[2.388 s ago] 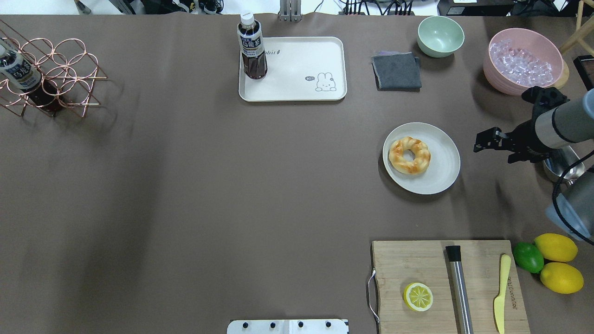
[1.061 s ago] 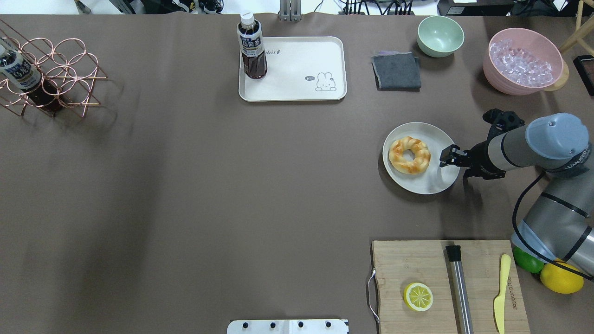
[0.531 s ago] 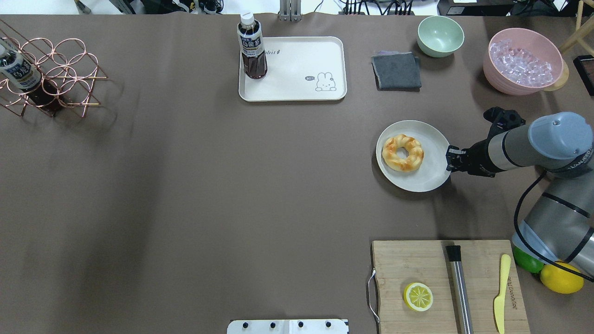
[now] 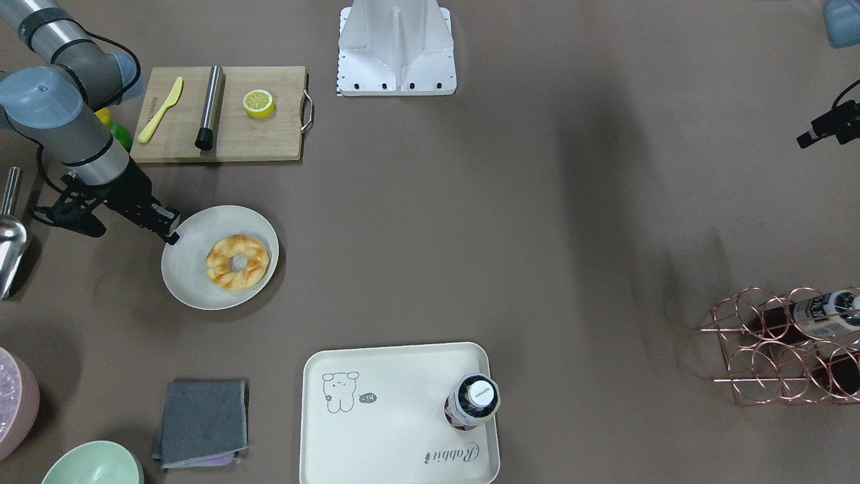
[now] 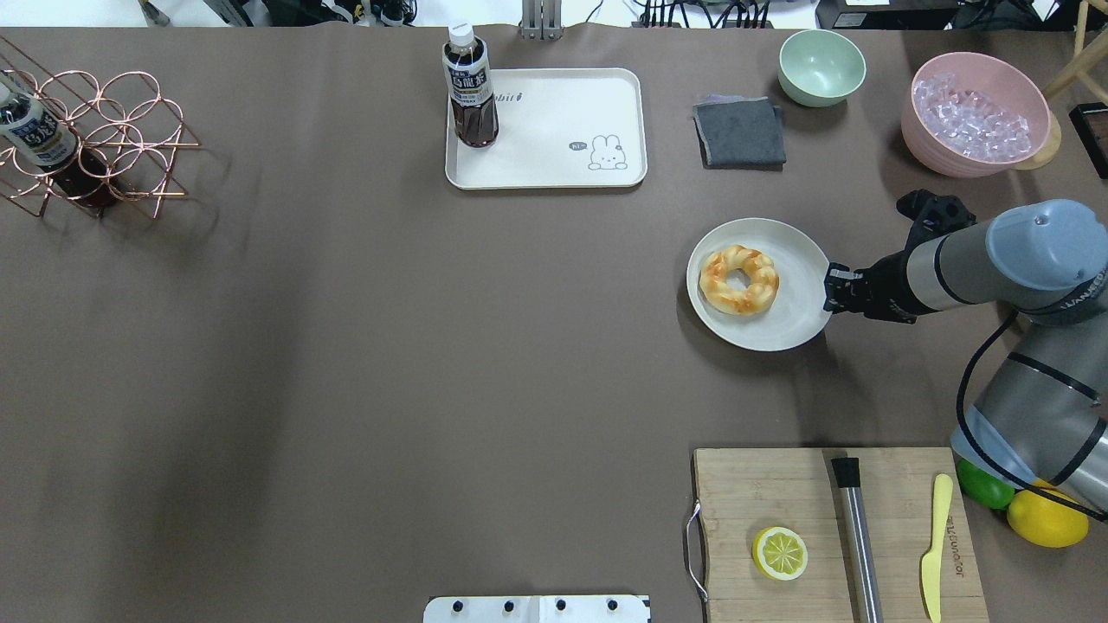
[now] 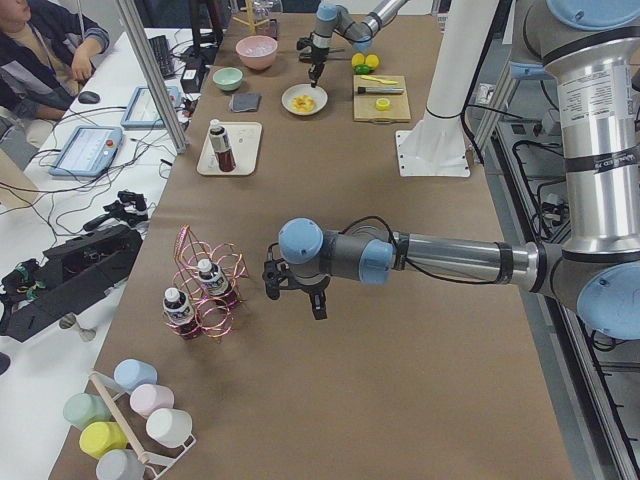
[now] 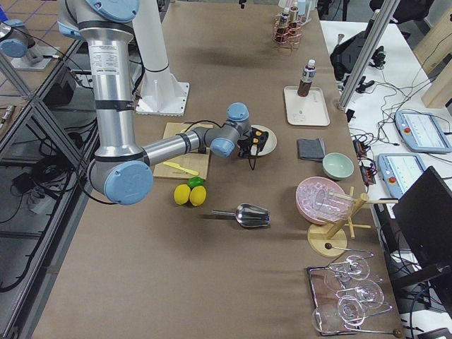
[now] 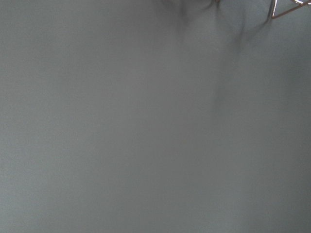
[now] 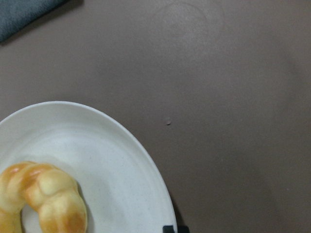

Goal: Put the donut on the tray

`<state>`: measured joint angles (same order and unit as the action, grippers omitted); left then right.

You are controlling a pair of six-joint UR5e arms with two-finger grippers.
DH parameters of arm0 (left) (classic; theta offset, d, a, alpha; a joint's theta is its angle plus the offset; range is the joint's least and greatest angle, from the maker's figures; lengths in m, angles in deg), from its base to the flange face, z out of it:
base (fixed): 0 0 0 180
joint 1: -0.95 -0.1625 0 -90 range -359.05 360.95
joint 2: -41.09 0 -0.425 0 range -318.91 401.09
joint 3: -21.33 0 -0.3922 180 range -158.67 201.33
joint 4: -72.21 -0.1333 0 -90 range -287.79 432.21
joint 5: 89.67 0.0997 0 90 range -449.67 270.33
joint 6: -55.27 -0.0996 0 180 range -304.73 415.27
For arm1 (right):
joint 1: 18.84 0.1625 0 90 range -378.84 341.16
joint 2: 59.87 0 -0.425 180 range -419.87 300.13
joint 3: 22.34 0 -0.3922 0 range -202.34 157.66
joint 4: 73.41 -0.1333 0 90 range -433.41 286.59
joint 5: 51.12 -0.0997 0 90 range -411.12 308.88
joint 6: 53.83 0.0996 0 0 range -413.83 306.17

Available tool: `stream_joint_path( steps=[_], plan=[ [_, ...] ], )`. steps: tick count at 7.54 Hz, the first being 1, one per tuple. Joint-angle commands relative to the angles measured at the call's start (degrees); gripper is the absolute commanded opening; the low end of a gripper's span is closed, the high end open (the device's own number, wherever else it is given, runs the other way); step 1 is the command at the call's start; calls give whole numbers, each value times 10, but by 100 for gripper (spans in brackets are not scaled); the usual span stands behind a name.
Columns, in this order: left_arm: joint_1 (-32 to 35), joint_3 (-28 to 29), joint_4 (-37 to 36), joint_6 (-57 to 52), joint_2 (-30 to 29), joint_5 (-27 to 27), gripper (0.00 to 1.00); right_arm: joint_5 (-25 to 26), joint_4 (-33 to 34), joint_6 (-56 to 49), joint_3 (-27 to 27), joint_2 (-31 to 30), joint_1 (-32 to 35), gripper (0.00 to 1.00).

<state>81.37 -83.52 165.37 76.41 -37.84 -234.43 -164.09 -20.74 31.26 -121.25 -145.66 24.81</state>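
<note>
- Sliding up and to the left in the overhead view since half a second ago, the round plate (image 5: 801, 324) carries the donut (image 5: 738, 279) with it, the right gripper (image 5: 829, 290) following at its right-hand rim.
- The donut lies flat, left of centre on the plate, in the right half of the frame. The tray (image 5: 554, 164) sits well apart at upper centre, with a bottle (image 5: 470, 86) upright in its upper-left corner.
- The right gripper clamps the rim. The left gripper (image 6: 297, 290) hovers over bare table far off, empty, though whether it is open or closed cannot be told.
- The pastry looks light and soft, its glaze possibly slick. A gentle pinch across one side of the ring, one finger through the hole, seems the safest hold, as a hard squeeze would likely crush it.
</note>
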Motion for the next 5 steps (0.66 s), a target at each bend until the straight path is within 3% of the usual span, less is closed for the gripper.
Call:
stream_joint_path(
  steps=[1,3,5],
  plan=[
    [0,0,0,-1,0,0,98,-3,13,26,-2,32,23,0],
    [0,0,0,-1,1,0,98,-6,107,29,7,103,32,0],
    [1,-9,1,-1,0,1,98,-7,161,29,82,196,35,0]
  ],
)
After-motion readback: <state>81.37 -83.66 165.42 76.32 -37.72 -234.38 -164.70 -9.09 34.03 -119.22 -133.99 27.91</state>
